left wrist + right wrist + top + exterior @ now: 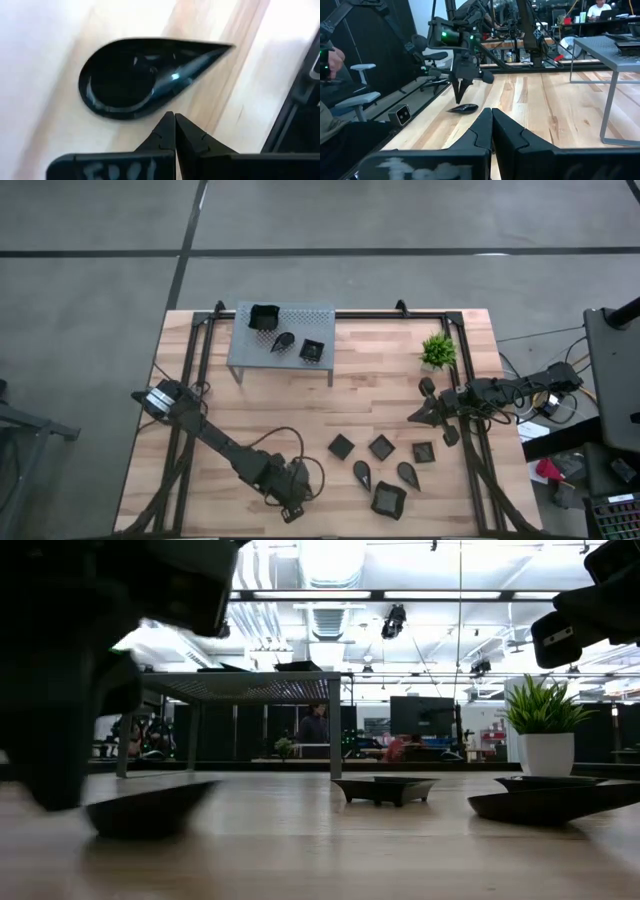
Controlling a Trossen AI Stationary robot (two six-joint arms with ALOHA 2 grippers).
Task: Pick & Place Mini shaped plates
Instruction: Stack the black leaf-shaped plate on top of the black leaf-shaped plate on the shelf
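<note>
A black teardrop plate [135, 77] lies flat on the wood near the table's near edge [463, 108] [150, 808]. My left gripper [174, 116] [458, 97] hangs right over it, fingers shut and pointing down, their ends close above the plate's rim; whether they touch it, I cannot tell. Several more black plates lie right of it, such as a square one [342, 445] and a wavy-rimmed one [388, 499]. Three plates sit on the grey stand [282, 338]. My right gripper [415, 416] [491, 111] waits shut in the air at the table's right side.
The perforated grey stand on four legs occupies the far left-middle of the table. A small green plant in a white pot [437, 350] [545, 735] stands far right. Bare wood lies between the stand and the plates. People sit in the room beyond.
</note>
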